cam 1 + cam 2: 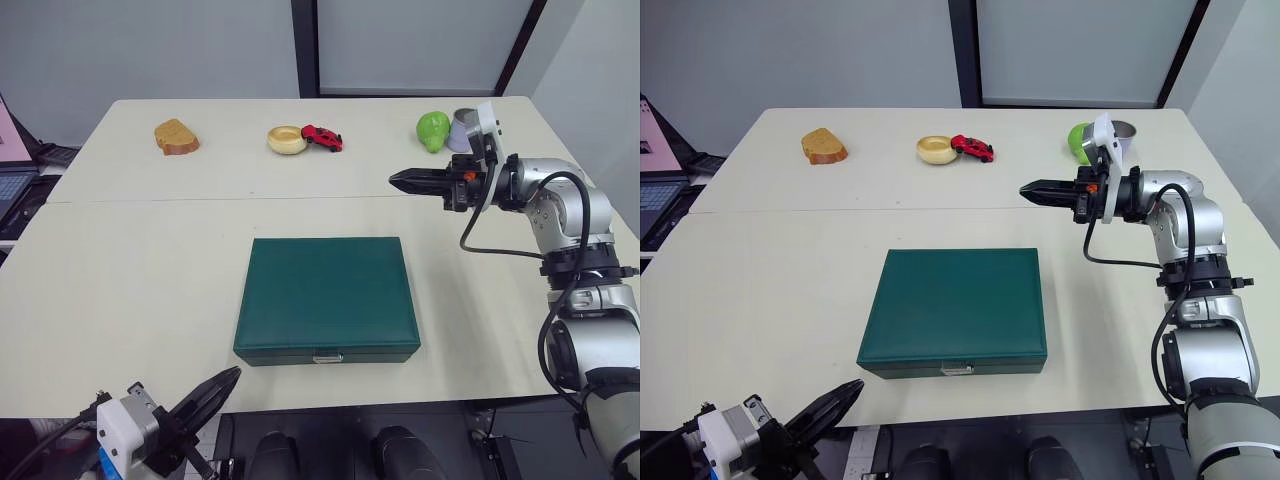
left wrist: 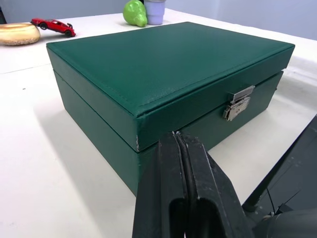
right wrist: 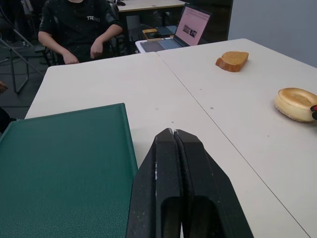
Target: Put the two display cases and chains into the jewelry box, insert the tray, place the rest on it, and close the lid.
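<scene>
The dark green jewelry box (image 1: 326, 295) sits in the middle of the table with its lid (image 1: 955, 295) down and the metal clasp (image 2: 237, 102) facing the front edge. My left gripper (image 1: 228, 377) is shut and empty, low at the table's front edge, just left of the box's front left corner. My right gripper (image 1: 395, 178) is shut and empty too, hovering above the table behind the box's right rear corner and pointing left. The display cases, the chains and the tray are out of view.
Along the far side of the table lie a piece of bread (image 1: 176, 136), a bagel, a red toy car (image 1: 322, 137), a green fruit (image 1: 432, 130) and a grey cup (image 1: 463, 128). A laptop (image 3: 190, 27) and a seated person (image 3: 79, 29) are beyond the table's left end.
</scene>
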Robot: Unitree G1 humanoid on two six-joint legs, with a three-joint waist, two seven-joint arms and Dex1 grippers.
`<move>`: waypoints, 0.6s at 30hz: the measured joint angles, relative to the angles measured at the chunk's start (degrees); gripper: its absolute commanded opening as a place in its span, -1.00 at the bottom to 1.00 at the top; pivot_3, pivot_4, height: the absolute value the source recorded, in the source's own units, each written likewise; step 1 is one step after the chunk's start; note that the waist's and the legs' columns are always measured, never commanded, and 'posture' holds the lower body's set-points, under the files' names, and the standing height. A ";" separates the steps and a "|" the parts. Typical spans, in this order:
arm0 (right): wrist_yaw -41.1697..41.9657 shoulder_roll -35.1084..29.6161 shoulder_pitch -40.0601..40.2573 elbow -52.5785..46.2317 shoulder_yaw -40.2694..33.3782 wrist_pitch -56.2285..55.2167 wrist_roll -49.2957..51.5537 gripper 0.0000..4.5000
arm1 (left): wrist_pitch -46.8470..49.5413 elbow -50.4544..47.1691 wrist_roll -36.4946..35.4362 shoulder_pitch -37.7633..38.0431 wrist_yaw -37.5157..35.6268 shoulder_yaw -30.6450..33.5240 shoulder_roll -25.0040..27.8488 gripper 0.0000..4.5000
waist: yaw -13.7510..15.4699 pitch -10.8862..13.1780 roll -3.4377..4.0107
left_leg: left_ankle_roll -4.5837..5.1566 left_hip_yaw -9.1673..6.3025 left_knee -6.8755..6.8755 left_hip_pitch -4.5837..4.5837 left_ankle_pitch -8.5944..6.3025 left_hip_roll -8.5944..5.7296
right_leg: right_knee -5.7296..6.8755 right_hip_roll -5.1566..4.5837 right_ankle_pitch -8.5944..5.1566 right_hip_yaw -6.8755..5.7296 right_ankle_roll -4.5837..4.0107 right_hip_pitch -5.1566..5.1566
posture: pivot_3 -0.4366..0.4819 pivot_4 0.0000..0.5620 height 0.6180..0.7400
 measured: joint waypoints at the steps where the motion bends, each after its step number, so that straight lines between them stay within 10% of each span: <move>1: 0.00 -0.15 0.39 -0.25 -0.02 0.00 0.03 -0.91 | 1.95 -0.45 -0.64 -0.19 0.72 0.20 1.23 -1.00 | 0.05 0.00 0.00 | 0.01 -0.03 0.00 0.00 0.00 0.00 | 0.00 0.00 0.00 -0.02 0.00 0.00 | -0.05 -0.47 1.00; 7: -0.55 -4.58 8.76 -5.24 -1.37 1.44 0.73 -0.34 | 18.37 -1.11 -9.35 -4.08 5.19 7.91 12.94 -0.73 | 0.58 0.01 -0.01 | 0.07 -0.10 0.01 -0.02 -0.04 -0.03 | 0.03 -0.03 0.00 -0.09 0.00 0.01 | -0.05 -0.47 1.00; 18: -9.34 -9.08 30.15 -13.85 -9.24 -1.39 1.72 1.00 | 29.14 23.88 -8.62 -36.40 7.69 9.65 21.85 0.78 | 1.20 0.00 0.00 | -0.08 -0.09 0.03 0.00 0.04 -0.04 | 0.13 0.03 0.00 -0.06 0.00 -0.03 | -0.05 -0.47 1.00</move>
